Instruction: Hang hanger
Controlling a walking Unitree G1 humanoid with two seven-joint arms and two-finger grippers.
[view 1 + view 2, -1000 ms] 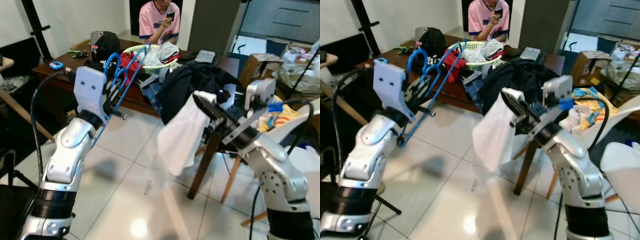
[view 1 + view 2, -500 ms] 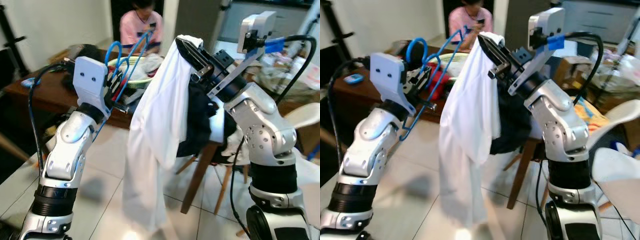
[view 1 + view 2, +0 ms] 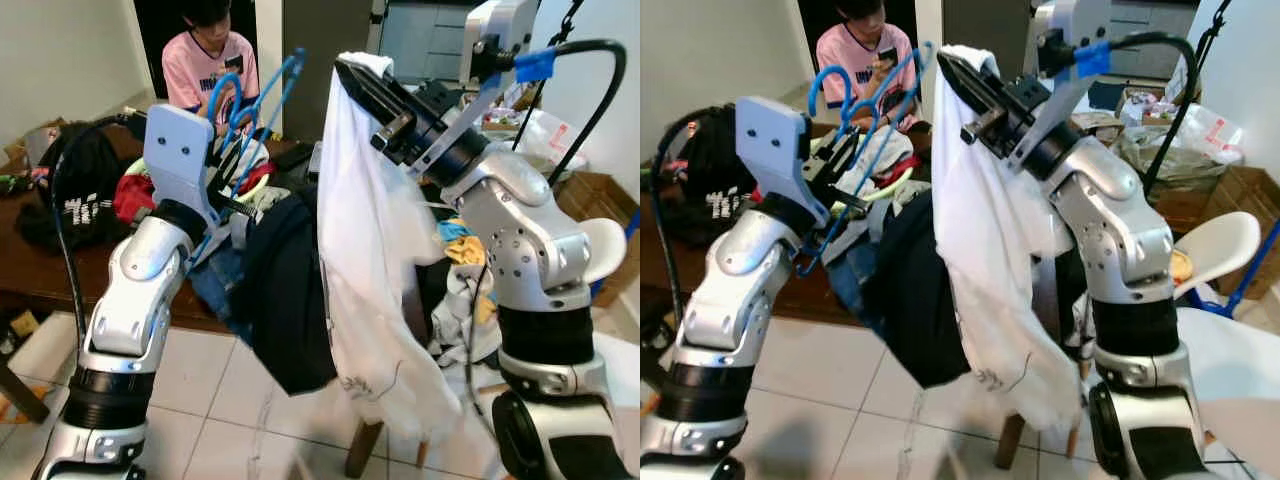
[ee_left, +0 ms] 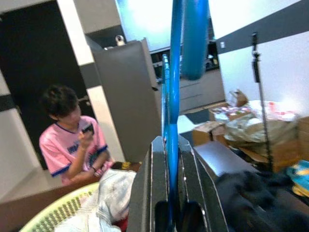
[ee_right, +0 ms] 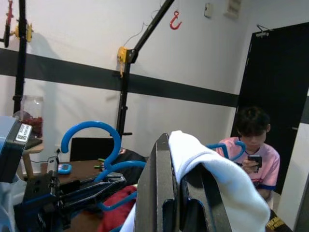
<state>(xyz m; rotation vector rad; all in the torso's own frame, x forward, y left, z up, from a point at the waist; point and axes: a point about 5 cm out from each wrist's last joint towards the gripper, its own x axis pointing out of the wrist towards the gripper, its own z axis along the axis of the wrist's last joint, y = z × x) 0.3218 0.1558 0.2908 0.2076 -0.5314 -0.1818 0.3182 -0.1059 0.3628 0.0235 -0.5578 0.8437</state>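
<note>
A blue plastic hanger stands upright in my left gripper, which is shut on its upper part at chest height. The left wrist view shows the blue hanger pinched between the two black fingers. To its right, my right gripper is raised and shut on a white garment. The garment drapes over the fingers and hangs down to about knee height. In the right wrist view the white garment lies over the fingertips, with the hanger's hook a short way beyond.
A person in a pink shirt sits behind a dark table piled with clothes. A black garment hangs off the table's edge. A black bag lies at the left, a white chair stands at the right, and a black stand with a red hook rises behind.
My right arm has lifted the white garment higher. The left gripper still holds the hanger upright. The camera has turned and come closer to the table.
</note>
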